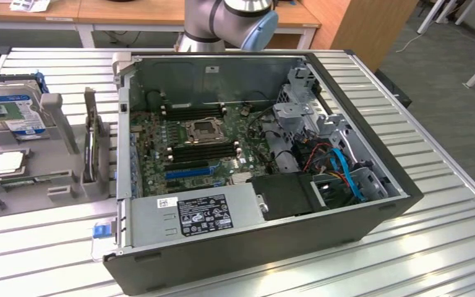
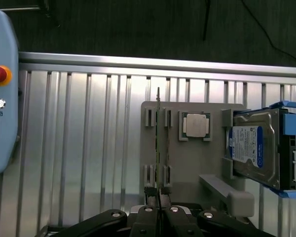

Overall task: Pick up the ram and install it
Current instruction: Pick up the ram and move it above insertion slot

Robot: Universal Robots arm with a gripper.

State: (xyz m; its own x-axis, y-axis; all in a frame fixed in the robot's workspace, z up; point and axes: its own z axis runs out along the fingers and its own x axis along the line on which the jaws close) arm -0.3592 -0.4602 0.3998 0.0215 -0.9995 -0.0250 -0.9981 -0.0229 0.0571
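The ram (image 2: 158, 138) is held above a grey holder (image 2: 187, 163), its long axis aimed at the pincer clenched on it, over a ribbed metal desk (image 2: 89, 148).

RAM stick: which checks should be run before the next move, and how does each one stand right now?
1. ram lifted out of its holder: ok.
2. tool in line with the ram's edge: ok.
3. Tool shut on the ram: ok, it is holding it.
4. Tool's height above the holder: cannot tell.
5. computer case side panel off: ok.
6. memory slots free of sticks: ok, they look empty.
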